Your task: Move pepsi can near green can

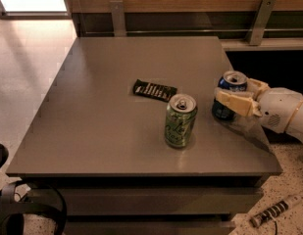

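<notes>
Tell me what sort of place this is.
Likely an office lounge or lab: plain grey table, speckled flooring, metal wall brackets. The gripper is releasing the pepsi can at the table's right edge, near the green can.

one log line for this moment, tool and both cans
tool: right side of grey table, opening around dark blue soda can | blue can: right of light green soda can, not touching

You had a dark snack packet (154, 90) lying flat on the desk (92, 131), well left of the pincer (233, 93) at its right edge. Black cables (23, 210) and a striped object (272, 212) lay on the floor.
</notes>
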You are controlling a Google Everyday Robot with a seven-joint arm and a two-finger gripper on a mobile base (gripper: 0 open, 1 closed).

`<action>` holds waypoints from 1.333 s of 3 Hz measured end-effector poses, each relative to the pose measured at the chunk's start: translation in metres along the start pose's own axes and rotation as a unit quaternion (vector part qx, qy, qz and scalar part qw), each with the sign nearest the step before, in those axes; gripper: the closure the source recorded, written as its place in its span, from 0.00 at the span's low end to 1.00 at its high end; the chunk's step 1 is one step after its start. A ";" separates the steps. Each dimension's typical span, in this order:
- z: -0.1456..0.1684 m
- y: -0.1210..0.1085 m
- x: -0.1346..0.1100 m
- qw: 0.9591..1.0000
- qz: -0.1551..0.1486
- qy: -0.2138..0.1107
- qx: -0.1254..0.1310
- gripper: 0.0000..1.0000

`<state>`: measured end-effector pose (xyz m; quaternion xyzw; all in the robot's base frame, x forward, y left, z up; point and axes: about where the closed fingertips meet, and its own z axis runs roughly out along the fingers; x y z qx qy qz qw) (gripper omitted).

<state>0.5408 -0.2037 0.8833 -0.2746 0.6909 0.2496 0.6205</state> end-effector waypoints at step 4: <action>0.002 0.002 -0.002 1.000 -0.001 0.000 -0.002 0.00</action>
